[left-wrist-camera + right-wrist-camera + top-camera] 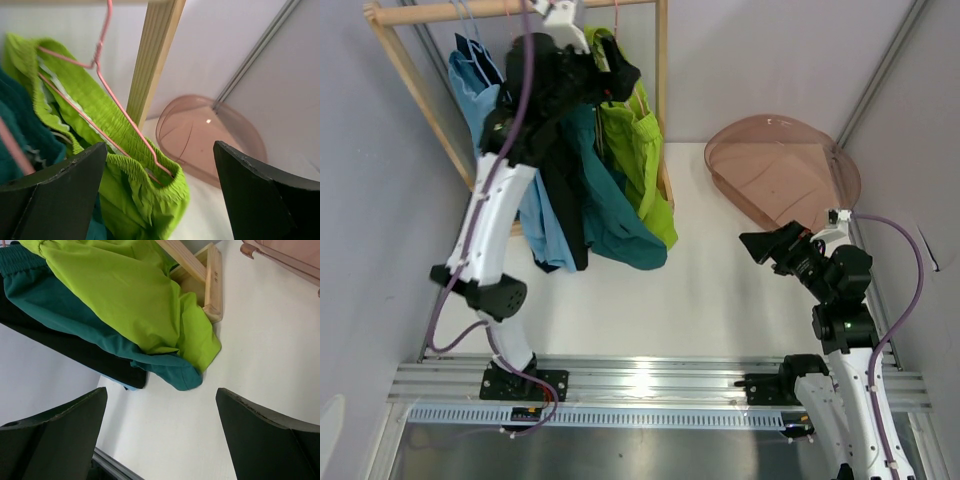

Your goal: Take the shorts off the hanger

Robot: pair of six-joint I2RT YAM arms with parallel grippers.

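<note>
Five shorts hung in a row from the wooden rack [661,70] at the far left corner of the surface [710,300]; from right to left they were the lime green shorts [638,150], the teal shorts [615,220], the black shorts [575,230], the light blue shorts [470,95] and the navy shorts [472,52], the last mostly hidden behind the light blue pair. All were of soft cloth, draped in loose folds; their legs hung down toward the surface, and the teal hem reached lowest at the front. The lime green pair had a gathered elastic waistband, threaded on a pink wire hanger [111,97] whose hook rose toward the rack's top rail.

The left claw [159,150] was raised among the hanging clothes, its jaws wide apart and clamped on nothing; the lime waistband and the hanger's end lay between and just beyond its fingers; whether either finger touched the cloth could not be told.

The right claw [161,395] hung above the surface toward its right edge, jaws wide apart and empty, well apart from the shorts; a translucent pink bin [780,170] lay at the far right corner.
</note>
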